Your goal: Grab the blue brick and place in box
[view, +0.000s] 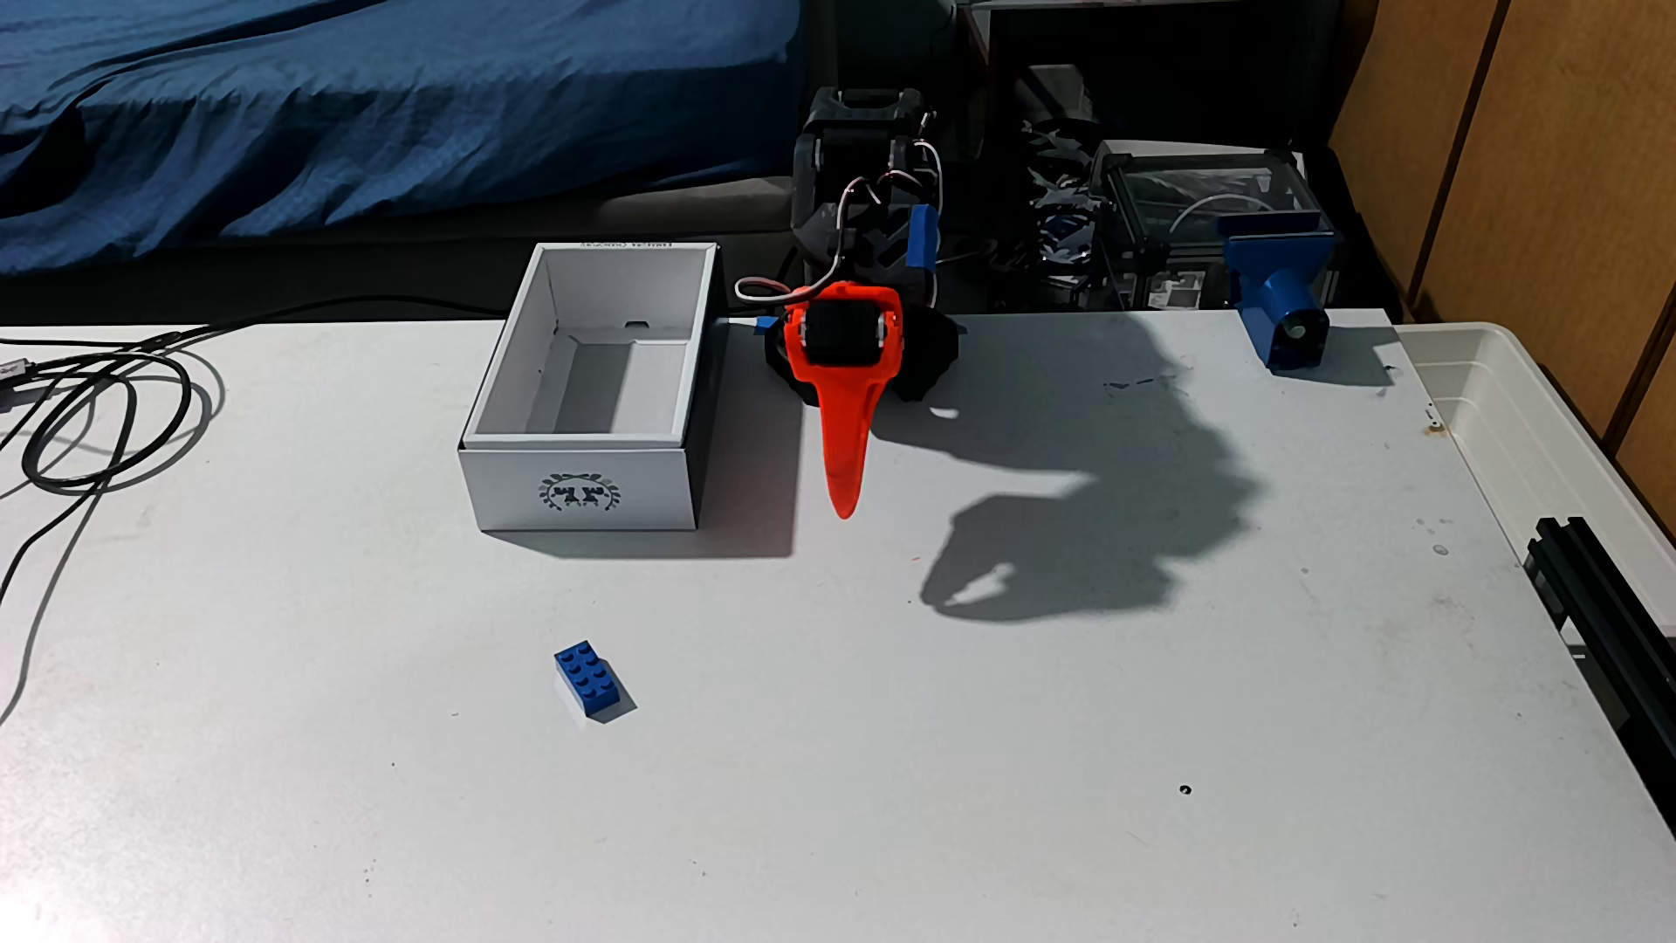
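Observation:
The blue brick [591, 682] lies studs-up on the white table [998, 725], front left of centre, with nothing touching it. The box [589, 390] is white cardboard and stands open-topped at the back left, its wreath emblem facing the camera and its inside bare. Just right of the box hangs my gripper [844, 506], its orange finger [842, 435] pointing down toward the table. Its shadow on the table shows the two tips almost together, and nothing is held. The brick lies well in front of the gripper and to its left.
Black cables [100, 408] coil at the table's left edge. A blue clamp-like mount [1279, 299] sits at the back right. A white plastic tub [1524, 426] and a black rail [1605, 598] line the right side. Blue bedding [363, 109] lies behind.

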You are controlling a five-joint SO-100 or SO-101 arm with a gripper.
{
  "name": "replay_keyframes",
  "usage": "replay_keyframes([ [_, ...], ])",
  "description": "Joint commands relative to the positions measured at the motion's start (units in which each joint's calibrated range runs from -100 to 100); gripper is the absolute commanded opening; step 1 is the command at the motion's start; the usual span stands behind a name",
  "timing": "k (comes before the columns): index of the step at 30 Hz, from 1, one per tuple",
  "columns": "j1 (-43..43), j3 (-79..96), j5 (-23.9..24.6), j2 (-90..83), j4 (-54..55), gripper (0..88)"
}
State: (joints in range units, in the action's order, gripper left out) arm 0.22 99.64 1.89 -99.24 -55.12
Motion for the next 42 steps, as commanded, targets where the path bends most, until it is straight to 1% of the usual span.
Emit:
replay_keyframes([
  [1, 0.3, -1.24, -0.18, -0.76, 0.1, 0.8],
  [42, 0.3, -1.24, -0.18, -0.76, 0.1, 0.8],
])
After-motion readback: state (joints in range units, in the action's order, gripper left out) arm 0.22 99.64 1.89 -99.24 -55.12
